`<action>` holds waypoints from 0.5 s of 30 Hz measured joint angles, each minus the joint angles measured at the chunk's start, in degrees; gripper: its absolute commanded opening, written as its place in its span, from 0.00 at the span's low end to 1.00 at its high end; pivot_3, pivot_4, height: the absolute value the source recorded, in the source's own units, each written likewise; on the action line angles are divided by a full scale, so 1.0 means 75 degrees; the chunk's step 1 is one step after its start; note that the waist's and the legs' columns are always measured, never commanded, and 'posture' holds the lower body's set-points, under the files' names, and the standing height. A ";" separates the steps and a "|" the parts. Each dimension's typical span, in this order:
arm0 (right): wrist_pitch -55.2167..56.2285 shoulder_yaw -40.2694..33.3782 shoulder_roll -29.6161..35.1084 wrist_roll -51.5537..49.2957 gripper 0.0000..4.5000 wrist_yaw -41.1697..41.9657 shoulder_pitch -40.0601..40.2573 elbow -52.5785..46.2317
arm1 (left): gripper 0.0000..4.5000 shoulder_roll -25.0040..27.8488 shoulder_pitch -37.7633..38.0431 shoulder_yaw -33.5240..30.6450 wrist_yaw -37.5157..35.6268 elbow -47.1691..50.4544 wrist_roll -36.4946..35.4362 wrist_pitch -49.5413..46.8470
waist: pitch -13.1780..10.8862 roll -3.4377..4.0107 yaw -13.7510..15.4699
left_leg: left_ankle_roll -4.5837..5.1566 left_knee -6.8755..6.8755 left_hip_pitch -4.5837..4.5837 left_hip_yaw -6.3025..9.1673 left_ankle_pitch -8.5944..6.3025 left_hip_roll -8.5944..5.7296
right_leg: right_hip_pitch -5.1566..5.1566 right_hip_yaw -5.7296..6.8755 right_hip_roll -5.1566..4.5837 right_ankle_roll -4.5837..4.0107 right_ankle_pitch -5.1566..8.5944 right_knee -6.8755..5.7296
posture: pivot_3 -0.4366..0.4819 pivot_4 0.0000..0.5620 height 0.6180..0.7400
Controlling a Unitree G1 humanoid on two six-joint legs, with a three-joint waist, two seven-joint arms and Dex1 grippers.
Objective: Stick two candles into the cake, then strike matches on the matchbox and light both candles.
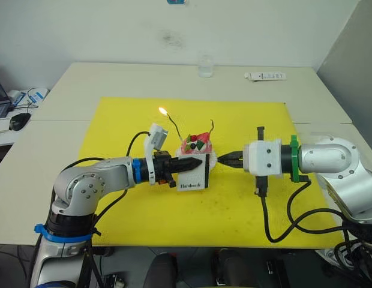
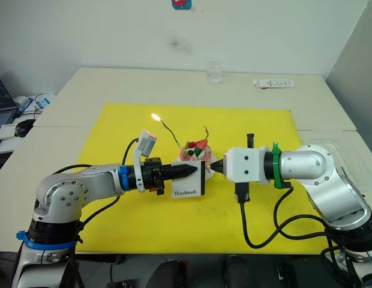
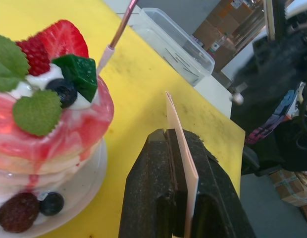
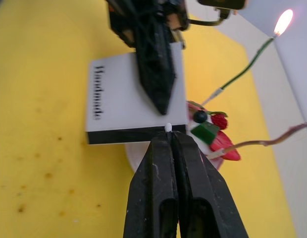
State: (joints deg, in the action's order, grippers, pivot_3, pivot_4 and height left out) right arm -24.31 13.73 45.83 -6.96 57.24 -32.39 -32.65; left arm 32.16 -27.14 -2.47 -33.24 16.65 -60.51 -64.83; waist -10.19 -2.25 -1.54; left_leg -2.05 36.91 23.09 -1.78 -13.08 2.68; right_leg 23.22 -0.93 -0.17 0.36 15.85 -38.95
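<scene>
With the greenish candle (image 4: 242,67) already lit, the matchbox (image 4: 126,101) is gripped in the left pincer (image 1: 195,162); a match (image 4: 168,127), pinched in the closed right pincer (image 1: 225,160), is set at the black strip, so a firm stroke is judged next, for the brownish-pink candle (image 4: 272,141).

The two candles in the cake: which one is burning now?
The green candle, on the robot's left side of the cake, carries a flame at its tip. The pink candle is unlit.

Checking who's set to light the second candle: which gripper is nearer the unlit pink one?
Right. The right gripper, pinching a match, sits just beside the unlit pink candle; the left gripper, holding the matchbox, is in front of the cake.
</scene>
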 measured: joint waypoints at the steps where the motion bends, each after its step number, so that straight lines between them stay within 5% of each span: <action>1: 0.0003 0.0051 -0.0030 0.0101 0.01 -0.0044 -0.0020 0.0023 | 0.00 -0.0015 0.0000 0.0000 0.0006 0.0061 0.0000 -0.0001 | 0.0000 0.0000 0.0003 | 0.0000 0.0000 0.0000 -0.0001 0.0000 -0.0001 | 0.0000 -0.0001 0.0000 0.0000 0.0000 0.0000 | 0.48 0.27 1.00; 15: 0.0347 0.0521 -0.0163 0.0818 0.01 -0.0099 -0.0028 0.0344 | 0.00 -0.0136 -0.0081 0.0010 0.0008 0.0133 0.0009 -0.0126 | 0.0000 0.0000 0.0001 | 0.0000 0.0002 0.0000 -0.0004 0.0000 -0.0003 | 0.0000 -0.0003 0.0001 0.0000 0.0000 -0.0001 | 0.48 0.27 1.00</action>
State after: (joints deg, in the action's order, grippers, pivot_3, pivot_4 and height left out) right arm -21.71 17.64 44.62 -0.82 56.50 -32.59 -30.07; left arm 31.14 -27.75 -2.39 -33.18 17.64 -60.44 -65.77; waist -10.19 -2.25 -1.54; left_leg -2.05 36.92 23.09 -1.81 -13.08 2.66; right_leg 23.22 -0.96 -0.16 0.35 15.85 -38.96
